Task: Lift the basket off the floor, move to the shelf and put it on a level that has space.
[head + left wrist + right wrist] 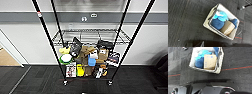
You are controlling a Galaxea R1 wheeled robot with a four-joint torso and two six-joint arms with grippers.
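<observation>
Beige woven basket point(221, 21) sits on the dark grey carpet floor point(186, 22), seen from both my wrist cameras; blue cloth point(199, 62) and a brown packet point(209, 62) lie inside, touching. Head camera: black wire shelf point(91, 37) ahead against the wall, one wire tier point(91, 33) bare, cluttered tier below. Left and right finger state: cannot tell.

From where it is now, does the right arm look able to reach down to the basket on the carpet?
Probably yes. In the right wrist view the basket sits on the dark carpet floor with its top open and nothing between the arm and its rim. Whether the claw is open cannot be told.
</observation>
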